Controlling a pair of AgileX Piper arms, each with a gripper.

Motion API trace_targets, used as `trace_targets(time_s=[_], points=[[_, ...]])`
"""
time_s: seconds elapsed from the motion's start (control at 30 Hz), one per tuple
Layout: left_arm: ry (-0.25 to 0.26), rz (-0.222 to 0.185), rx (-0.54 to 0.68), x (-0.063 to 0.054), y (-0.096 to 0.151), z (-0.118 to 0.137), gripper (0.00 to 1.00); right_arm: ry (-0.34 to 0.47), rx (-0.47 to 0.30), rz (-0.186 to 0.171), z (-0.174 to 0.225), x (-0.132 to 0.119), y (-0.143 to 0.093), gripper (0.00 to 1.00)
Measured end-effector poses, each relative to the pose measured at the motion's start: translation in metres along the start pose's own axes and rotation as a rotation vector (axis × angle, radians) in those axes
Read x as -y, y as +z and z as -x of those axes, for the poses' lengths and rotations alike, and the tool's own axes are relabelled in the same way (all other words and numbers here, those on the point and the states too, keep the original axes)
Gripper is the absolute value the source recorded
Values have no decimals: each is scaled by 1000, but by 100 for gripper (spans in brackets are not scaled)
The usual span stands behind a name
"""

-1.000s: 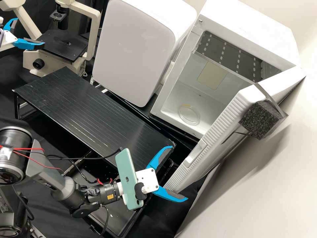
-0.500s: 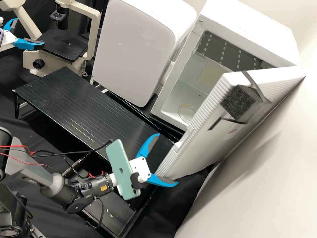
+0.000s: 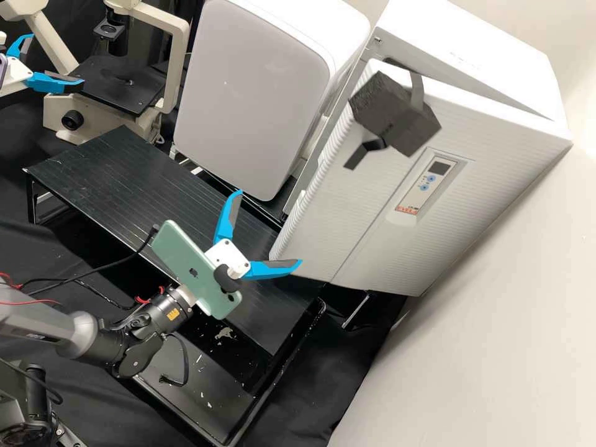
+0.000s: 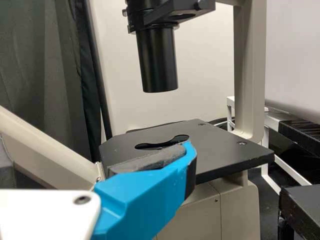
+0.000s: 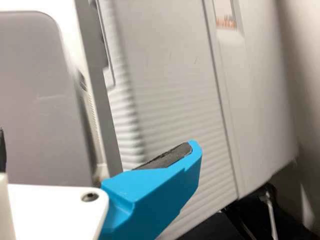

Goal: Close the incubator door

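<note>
Two grippers noted. The left gripper (image 3: 56,60) was by the microscope (image 3: 118,65), jaws spread, nothing between them. The right gripper (image 3: 270,228), also with jaws wide apart and empty, was over the ribbed black surface (image 3: 161,192), at the lower corner of the incubator door (image 3: 366,211); whether a finger touched it, could not tell. The door hung from the side nearest the wall, part-way shut, a wedge-shaped gap showing above it against the incubator body (image 3: 496,56). Dark foam block (image 3: 394,115) strapped near its upper free corner; control panel (image 3: 428,180) on its outer face. Step in hand, by my reading: pushing the door home, perhaps most of the swing done. Handling, as judged: a broad, stiff shell with some weight, but the hinge should carry it, so light to swing and firmer only at the seal. The finely ribbed face might let a fingertip skate; the more deeply ribbed free edge (image 3: 316,167) offered better bite. No grasp needed; best a flat push on the outer face near that edge, about mid-height, far from the hinge, clear of the soft foam and the panel. Risks: a finger caught in the gap, a low push twisting the door, or a rebound off the seal if let go too soon.
</note>
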Motion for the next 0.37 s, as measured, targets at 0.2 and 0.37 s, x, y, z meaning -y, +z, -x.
trace_targets(time_s=[0.2,0.37], points=[[0,0,0,0,0,0,100,40,19,-9,15,7,-2,100],[0,0,0,0,0,0,100,127,61,-23,34,15,-1,100]])
